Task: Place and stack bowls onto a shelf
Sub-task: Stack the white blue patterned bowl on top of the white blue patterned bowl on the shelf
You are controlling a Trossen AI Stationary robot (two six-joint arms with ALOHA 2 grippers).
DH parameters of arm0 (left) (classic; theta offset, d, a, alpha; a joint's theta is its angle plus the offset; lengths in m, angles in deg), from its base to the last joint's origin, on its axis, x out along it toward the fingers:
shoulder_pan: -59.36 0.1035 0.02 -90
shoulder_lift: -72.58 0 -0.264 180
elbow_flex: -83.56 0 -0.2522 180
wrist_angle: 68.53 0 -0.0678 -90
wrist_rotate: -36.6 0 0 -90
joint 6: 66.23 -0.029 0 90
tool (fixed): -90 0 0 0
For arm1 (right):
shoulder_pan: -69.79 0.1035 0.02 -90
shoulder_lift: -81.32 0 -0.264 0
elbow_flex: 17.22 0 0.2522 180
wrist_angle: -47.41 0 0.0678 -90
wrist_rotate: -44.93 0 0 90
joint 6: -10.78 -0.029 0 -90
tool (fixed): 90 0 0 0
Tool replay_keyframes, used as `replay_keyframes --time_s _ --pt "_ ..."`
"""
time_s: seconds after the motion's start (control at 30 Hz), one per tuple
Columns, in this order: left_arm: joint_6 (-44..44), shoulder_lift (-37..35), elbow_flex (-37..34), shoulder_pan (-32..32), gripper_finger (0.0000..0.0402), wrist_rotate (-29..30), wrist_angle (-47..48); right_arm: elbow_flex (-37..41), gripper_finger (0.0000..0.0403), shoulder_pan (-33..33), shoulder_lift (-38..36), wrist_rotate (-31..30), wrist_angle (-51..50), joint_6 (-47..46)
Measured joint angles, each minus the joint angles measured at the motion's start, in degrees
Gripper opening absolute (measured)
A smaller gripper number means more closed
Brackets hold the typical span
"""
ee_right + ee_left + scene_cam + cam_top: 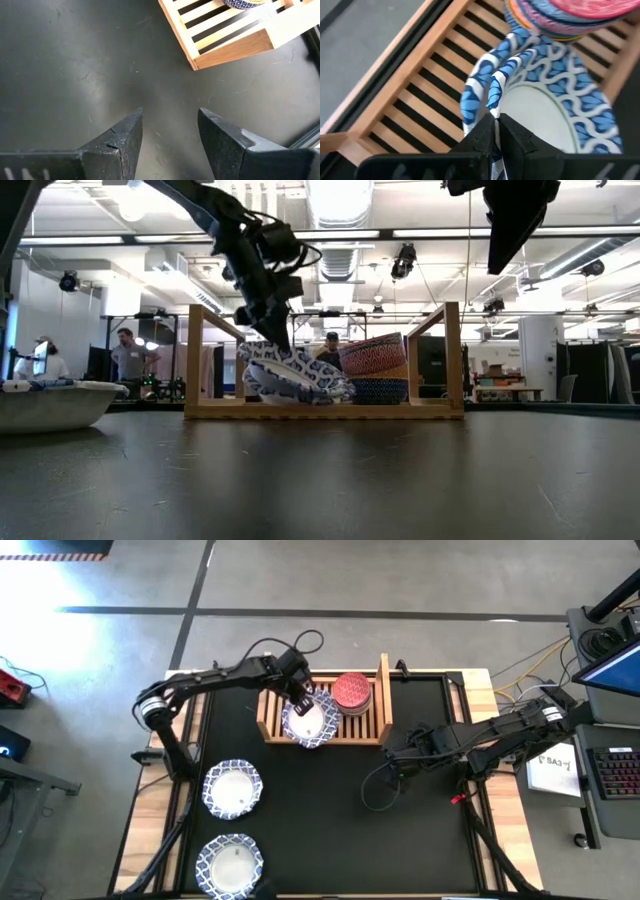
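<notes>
The wooden shelf [268, 718] stands at the table's far middle. My left gripper [301, 700] is over its left half, shut on a white bowl with a blue patterned rim [315, 723], which is tilted. A second such bowl [471, 97] lies under it on the slats. A stack of small bowls, red on top [352, 692], sits in the shelf's right half. Two more blue-rimmed bowls [233, 789] [230, 862] rest on the table at the near left. My right gripper [170, 135] is open and empty above the mat, right of the shelf. My left gripper pinches the upper bowl's rim [495, 95] between its two fingers, on the raised side of the bowl. The fingers come from above, slanting down. The bowl is tilted, its raised rim [262, 352] at the gripper and its low side [335, 390] down toward the small bowls.
The shelf's upright side boards [452, 355] stand on either side of the bowls. The shelf's near right corner [200, 62] lies just beyond my right gripper. Bare dark mat [340, 830] spreads in front of the shelf. People stand in the room beyond the table.
</notes>
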Motion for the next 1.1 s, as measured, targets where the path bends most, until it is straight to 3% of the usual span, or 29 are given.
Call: replay_keyframes --time_s 0.3,0.63,0.77,0.9,1.1 --pt "-3.36 0.04 0.67 1.7 0.0039 1.46 -0.17 0.0 0.0178 0.0 0.0 0.4 -0.01 -0.17" --pt "-5.58 -0.15 0.99 2.31 0.0122 2.92 0.25 0.0 0.0178 0.0 0.0 0.42 0.18 -0.41" --pt "-4.11 -0.87 2.79 1.92 0.0139 -1.93 2.14 0.0 0.0178 0.0 0.0 0.44 0.22 -0.41" --pt "-2.73 -1.04 3.32 -1.95 0.0141 -7.83 5.16 0.0 0.0178 0.0 0.0 0.42 0.36 -0.36" --pt "-0.88 -1.07 3.14 -13.66 0.0142 -6.98 5.21 0.0 0.0178 0.0 0.0 0.42 0.39 -0.21"
